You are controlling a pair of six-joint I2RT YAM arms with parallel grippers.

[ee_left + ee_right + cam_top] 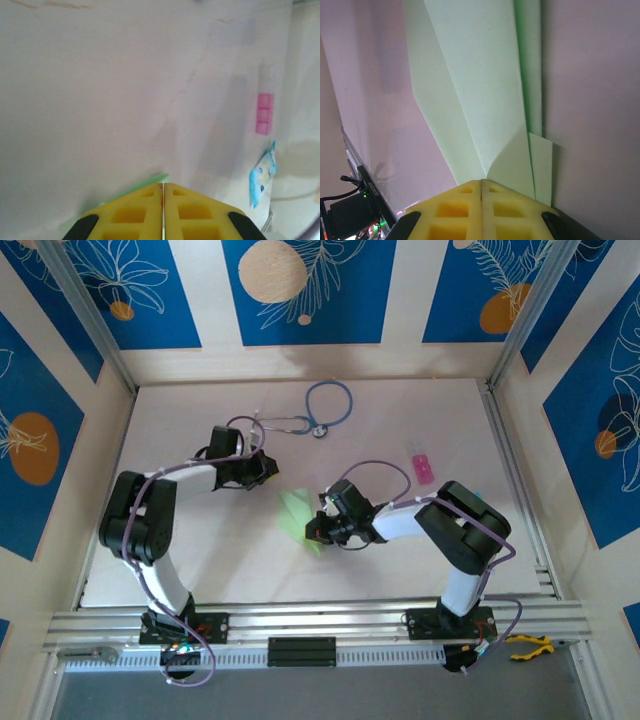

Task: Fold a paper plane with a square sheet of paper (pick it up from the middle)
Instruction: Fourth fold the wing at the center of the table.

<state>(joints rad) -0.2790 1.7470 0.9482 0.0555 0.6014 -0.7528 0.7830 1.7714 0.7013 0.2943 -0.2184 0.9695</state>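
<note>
Two bent arms — left fingers [130, 217] nearly together, right fingers [452, 222] tight on green paper [480, 90].

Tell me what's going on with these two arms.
Two arms are folding a pale green paper into a plane on the table. It lies creased into a narrow pointed shape. The right pincer is shut on one end, seemingly pinching the folds. The left pincer is nearly shut, near the other end, a green edge just beside its fingertips; whether it grips is unclear.
</note>
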